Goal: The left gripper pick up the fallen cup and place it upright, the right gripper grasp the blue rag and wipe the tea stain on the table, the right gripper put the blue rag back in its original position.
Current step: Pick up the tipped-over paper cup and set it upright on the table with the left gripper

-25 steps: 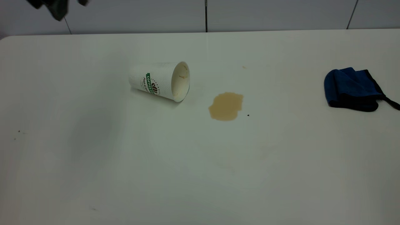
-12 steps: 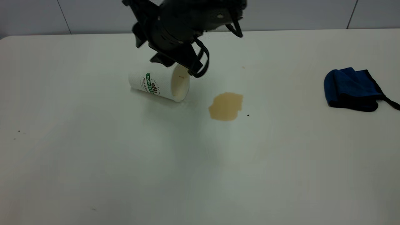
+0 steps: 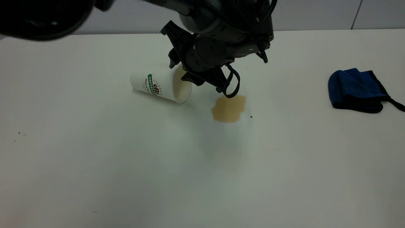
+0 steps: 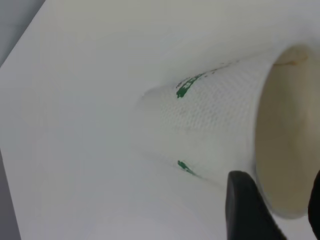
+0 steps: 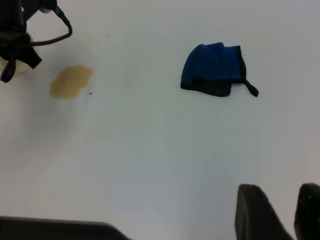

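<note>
The cup lies on its side on the table, its mouth facing the tea stain. My left gripper hangs low at the cup's mouth. In the left wrist view the left gripper is open, one finger outside the cup wall and the other past the rim. The blue rag lies bunched at the far right. My right gripper is out of the exterior view; it is held high, open and empty, with the blue rag and the tea stain far off.
The left arm's black body and looped cord hang over the strip between cup and stain. Tiny dark specks dot the tabletop. A grey wall runs behind the far edge.
The left arm has swung in from the upper left, moved right and come down to the cup's mouth. Cup, stain and rag have not moved.
</note>
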Motion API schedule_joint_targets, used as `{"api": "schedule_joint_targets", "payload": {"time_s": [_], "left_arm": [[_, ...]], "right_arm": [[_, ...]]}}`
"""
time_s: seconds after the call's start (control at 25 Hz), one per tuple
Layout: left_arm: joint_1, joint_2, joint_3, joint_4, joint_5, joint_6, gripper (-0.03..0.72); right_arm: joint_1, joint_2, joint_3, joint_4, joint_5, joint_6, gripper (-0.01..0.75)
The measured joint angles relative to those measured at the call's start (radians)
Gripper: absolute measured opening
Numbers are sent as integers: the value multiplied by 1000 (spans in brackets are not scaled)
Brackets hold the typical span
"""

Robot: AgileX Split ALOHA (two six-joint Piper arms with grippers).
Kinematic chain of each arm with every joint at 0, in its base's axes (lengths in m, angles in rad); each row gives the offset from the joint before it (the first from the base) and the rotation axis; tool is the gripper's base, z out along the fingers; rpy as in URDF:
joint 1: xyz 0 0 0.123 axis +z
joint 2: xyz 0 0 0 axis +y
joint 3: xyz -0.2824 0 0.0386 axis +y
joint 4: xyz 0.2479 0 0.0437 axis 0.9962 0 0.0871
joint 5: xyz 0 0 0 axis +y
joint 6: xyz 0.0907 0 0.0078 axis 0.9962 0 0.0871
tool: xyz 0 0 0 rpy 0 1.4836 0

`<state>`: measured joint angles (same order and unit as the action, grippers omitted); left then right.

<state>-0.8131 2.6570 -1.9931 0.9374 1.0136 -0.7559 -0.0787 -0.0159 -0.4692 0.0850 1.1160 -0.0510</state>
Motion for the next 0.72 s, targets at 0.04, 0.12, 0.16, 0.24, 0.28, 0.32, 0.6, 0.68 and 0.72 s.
{"api": "schedule_joint_targets", "payload": {"time_s": [0.04,0.12,0.16,0.24,0.28,0.32,0.6,0.68,0.72], "left_arm": [[0,21,-23,4,9,0,347],[0,56,-64,10,23,1,347],[0,73,-83,13,28,1,347],[0,97,-112,26,43,2,347],[0,104,-124,35,50,2,347],[0,109,-132,41,57,2,347],[1,120,-139,108,117,-9,348],[6,120,-139,108,127,-21,348],[10,120,-139,106,128,-23,348]], "right_arm": [[0,0,0,0,0,0,238],[0,0,0,0,0,0,238],[0,0,0,0,0,0,238],[0,0,0,0,0,0,238],[0,0,0,0,0,0,238],[0,0,0,0,0,0,238],[0,0,0,1,0,0,238],[0,0,0,1,0,0,238],[0,0,0,1,0,0,238]]}}
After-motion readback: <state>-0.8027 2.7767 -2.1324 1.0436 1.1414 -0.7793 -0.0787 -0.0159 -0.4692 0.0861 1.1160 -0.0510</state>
